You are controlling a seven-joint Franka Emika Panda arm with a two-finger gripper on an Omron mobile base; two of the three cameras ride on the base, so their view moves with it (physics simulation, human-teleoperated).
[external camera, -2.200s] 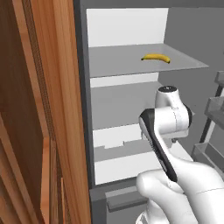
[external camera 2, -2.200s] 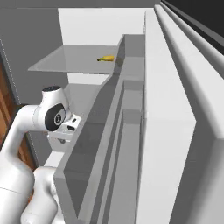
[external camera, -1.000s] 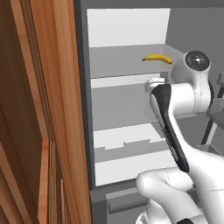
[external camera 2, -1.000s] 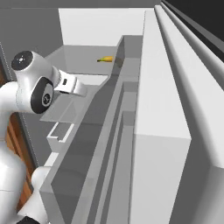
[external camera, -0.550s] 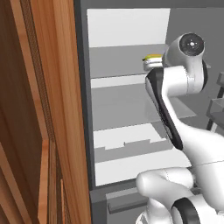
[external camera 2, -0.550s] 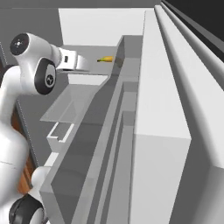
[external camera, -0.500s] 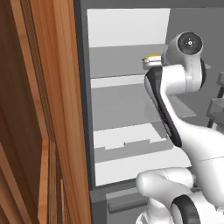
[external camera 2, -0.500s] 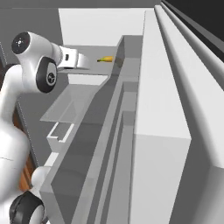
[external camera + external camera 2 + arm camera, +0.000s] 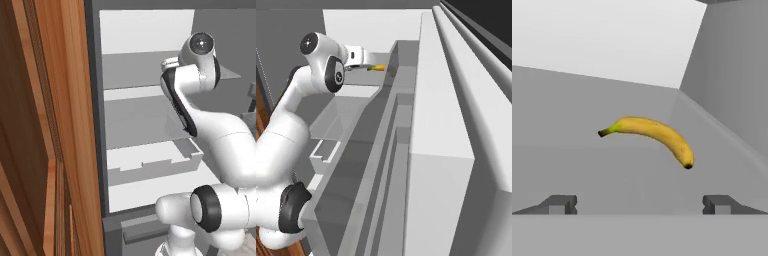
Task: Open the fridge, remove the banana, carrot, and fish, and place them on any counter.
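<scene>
banana [image 9: 654,136]: 1 | fridge [image 9: 150,105]: 1 | fridge shelves [image 9: 140,75]: 2 | drawer [image 9: 155,162]: 1

I'm standing in a kitchen: an open fridge [image 9: 150,105] with a white interior and grey shelves [image 9: 145,122] stands against tall wooden cabinets [image 9: 45,125], and a yellow banana [image 9: 652,134] lies on the upper shelf, food kept cold at home.
</scene>
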